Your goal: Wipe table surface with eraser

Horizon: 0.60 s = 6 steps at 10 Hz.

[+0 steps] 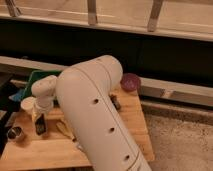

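Observation:
My gripper (40, 125) hangs from the white wrist (44, 90) and points down at the left part of the wooden table (131, 117). A dark block, possibly the eraser (41, 128), sits at the gripper's tip against the table top. My large white arm (97, 115) crosses the middle of the view and hides much of the table behind it.
A green tray (31, 79) stands at the back left with a blue item (17, 95) beside it. A white cup (27, 104) and a small metal cup (15, 133) are left of the gripper. A yellow item (65, 130), a small dark object (116, 103) and a purple bowl (130, 81) are also there.

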Tool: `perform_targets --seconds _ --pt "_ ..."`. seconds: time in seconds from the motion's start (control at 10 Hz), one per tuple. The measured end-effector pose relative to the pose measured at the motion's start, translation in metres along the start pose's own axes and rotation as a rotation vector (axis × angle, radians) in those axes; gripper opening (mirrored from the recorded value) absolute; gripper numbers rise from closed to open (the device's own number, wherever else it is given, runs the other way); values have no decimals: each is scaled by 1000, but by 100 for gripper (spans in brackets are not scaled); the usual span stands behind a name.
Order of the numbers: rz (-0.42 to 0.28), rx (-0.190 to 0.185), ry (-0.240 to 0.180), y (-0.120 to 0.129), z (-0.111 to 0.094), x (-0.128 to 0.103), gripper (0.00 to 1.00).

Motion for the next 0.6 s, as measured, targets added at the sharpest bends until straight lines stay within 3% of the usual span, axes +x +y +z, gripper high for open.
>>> perform_targets --seconds 0.1,0.3,0.6 --pt "-6 -5 13 4 2 6 0" --pt "9 28 53 -4 -1 26 0" --pt "100 92 65 -52 -14 36 0"
